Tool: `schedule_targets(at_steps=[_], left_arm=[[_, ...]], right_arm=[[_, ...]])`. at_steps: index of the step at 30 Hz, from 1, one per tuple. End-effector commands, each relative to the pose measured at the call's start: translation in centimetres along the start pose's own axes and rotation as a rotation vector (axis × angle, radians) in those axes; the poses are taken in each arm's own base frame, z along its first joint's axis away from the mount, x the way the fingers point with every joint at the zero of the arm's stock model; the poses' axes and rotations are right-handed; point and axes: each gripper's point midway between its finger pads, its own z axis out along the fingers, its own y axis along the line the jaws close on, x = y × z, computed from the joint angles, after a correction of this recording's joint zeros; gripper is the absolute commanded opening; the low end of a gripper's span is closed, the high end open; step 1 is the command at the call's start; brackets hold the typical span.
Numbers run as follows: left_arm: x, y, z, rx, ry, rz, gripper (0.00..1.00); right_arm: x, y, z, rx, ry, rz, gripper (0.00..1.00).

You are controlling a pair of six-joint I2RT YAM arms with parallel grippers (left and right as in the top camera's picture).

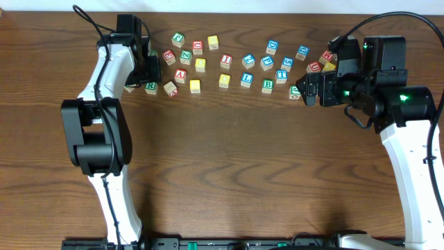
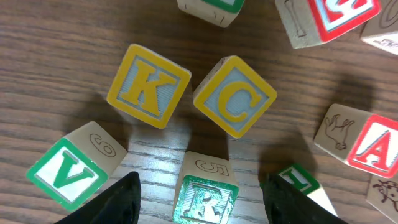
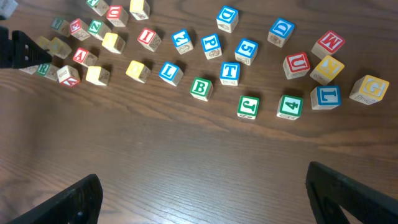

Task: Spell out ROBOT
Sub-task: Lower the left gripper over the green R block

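Left claw (image 2: 199,186) spread, straddling green R block (image 2: 205,202) on wooden surface (image 2: 56,56); right claw (image 3: 202,177) spread wide near scattered letter blocks (image 3: 229,73).

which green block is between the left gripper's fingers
The green R block, centred between the fingers of the open left gripper. The green V block lies outside them, to one side.
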Motion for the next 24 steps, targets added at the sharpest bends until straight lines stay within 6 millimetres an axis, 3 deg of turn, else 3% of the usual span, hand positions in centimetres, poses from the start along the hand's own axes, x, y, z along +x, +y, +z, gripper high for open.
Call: schedule_targets(at_steps=[1, 5, 17, 24], left_arm=[[1.1, 0.5, 1.4, -0.016, 0.037, 0.004, 0.61], [1.3, 0.5, 1.5, -0.017, 0.041, 0.004, 0.56], [2.1, 0.6, 2.8, -0.020, 0.080, 0.000, 0.56], [2.4, 0.7, 3.3, -0.021, 0.093, -0.001, 0.47]], right_arm=[[-0.5, -0.1, -0.3, 0.003, -0.013, -0.016, 0.99], [-0.5, -0.1, -0.3, 0.003, -0.013, -0.016, 0.99], [-0.5, -0.1, -0.3, 0.003, -0.013, -0.016, 0.99], [-0.5, -0.1, -0.3, 0.003, -0.013, -0.016, 0.99]])
